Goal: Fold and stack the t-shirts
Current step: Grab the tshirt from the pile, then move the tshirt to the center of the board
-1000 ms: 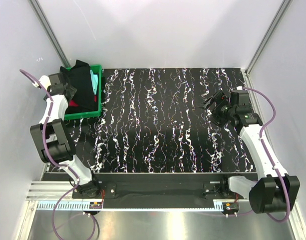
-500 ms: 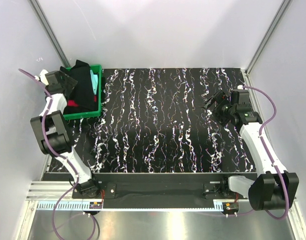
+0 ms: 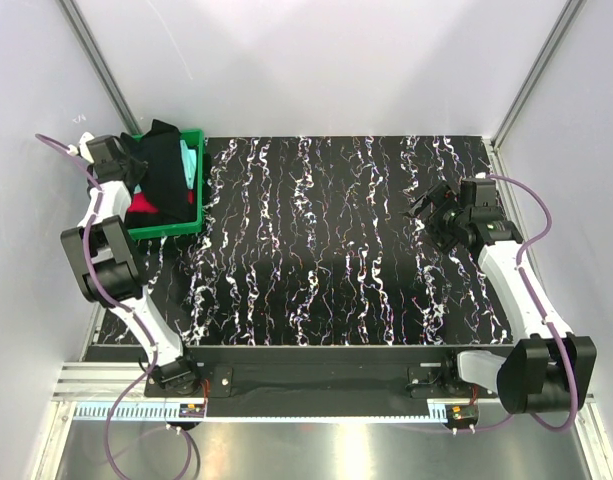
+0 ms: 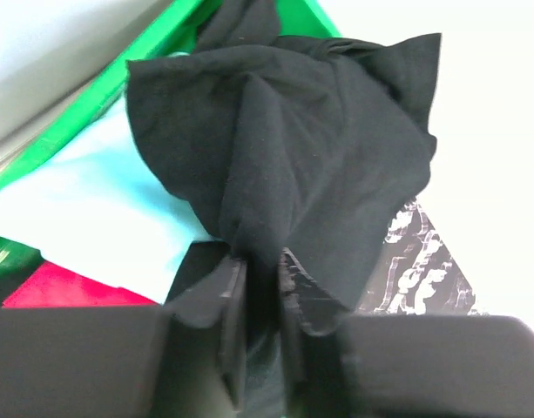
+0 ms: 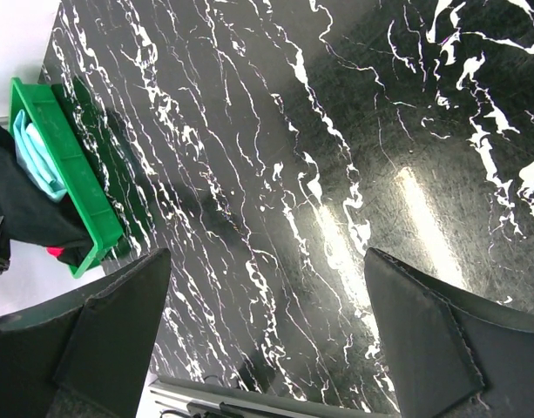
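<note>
On the streaked bench (image 3: 316, 250) we have folded nothing yet: left jaws pinch the black tee (image 4: 284, 148) in the crate (image 3: 166, 228), right jaws gape empty.

Enclosure: plain white walls (image 3: 316, 60), grey metal corner posts (image 3: 97, 62). Table (image 3: 316, 250): glossy black, white-streaked, bearing reflected glare (image 5: 421, 205). Brushed-metal ledge (image 3: 316, 452) along near edge.

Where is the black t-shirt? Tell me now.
The black t-shirt is bunched in the green crate, far left in the top view, over the aqua t-shirt and red t-shirt, a fold pinched in the left gripper.
</note>
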